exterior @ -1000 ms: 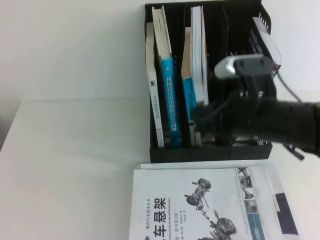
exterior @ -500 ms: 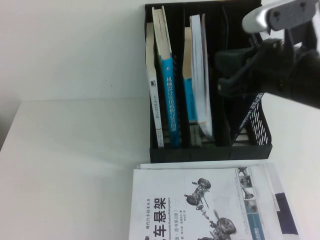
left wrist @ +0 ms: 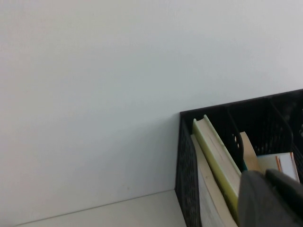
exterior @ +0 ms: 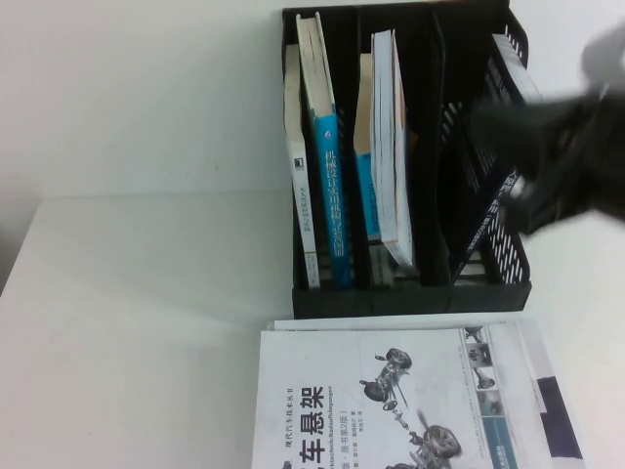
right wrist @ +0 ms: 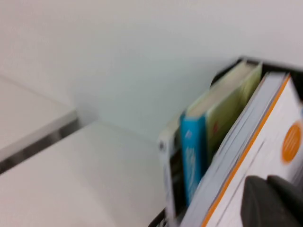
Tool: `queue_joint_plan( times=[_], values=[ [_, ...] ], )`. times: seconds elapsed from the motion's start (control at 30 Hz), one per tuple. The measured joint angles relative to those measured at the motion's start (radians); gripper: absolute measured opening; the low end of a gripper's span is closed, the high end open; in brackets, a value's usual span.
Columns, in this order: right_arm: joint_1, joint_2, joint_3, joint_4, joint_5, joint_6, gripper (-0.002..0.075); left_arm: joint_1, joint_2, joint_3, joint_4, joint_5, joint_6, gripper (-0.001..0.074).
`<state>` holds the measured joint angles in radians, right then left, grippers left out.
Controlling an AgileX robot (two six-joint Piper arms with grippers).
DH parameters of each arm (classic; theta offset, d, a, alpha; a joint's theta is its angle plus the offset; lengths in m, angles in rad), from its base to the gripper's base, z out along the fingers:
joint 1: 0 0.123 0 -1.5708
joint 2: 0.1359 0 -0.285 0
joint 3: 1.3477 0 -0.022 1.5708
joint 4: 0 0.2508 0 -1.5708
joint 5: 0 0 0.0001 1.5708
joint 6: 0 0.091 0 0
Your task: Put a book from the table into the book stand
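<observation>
Right gripper (exterior: 547, 166) blurred beside book stand (exterior: 410, 298); jaws shut on nothing. White book (exterior: 391, 156) stands in middle slot, leaning. Left gripper (left wrist: 272, 198) parked, jaws shut. Advice: withdraw clear of stand wall, leaving book undisturbed.

The book stand (exterior: 410, 298) is black with mesh-patterned side walls. In it stand a white-spined book (exterior: 305, 210), a bright blue-spined book (exterior: 330, 195) with white lettering and cream page edges, and a white book (exterior: 389, 147) whose cover in the right wrist view bears an orange circle and orange edge. The book on the table (exterior: 391, 401) has a white cover with black characters and grey mechanical drawings. The table (exterior: 137, 322) is white. The right gripper (exterior: 557, 161), beside the stand's right wall, is a black blur; the left gripper (left wrist: 270, 198), away from the stand's books, is dark grey.
</observation>
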<state>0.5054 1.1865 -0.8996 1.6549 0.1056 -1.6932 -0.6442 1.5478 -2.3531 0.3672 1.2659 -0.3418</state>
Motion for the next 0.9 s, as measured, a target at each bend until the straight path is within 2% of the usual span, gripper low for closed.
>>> queue_joint_plan(
  times=[0.17, 0.37, 0.57, 0.77, 0.9],
  values=[
    [0.0, 0.063, 0.165, 0.028, 0.155, 0.037, -0.0003, 0.0, 0.0, 0.0, -0.012, 0.0, 0.0, -0.0003],
    [0.0, 0.221, 0.184, 0.049, 0.228, 0.027, -0.0003, 0.0, 0.0, 0.0, -0.018, 0.0, 0.0, -0.0003],
    [0.0, 0.39, 0.059, 0.055, 0.257, 0.021, -0.0003, 0.0, 0.0, 0.0, -0.018, 0.0, 0.016, -0.0003],
    [0.0, 0.45, -0.137, 0.055, 0.074, -0.055, -0.0003, 0.0, 0.0, 0.0, -0.018, 0.0, 0.023, -0.0003],
    [-0.011, 0.45, -0.257, 0.067, 0.053, -0.075, -0.0003, 0.0, 0.0, 0.019, -0.018, 0.0, 0.027, -0.0003]
  ],
)
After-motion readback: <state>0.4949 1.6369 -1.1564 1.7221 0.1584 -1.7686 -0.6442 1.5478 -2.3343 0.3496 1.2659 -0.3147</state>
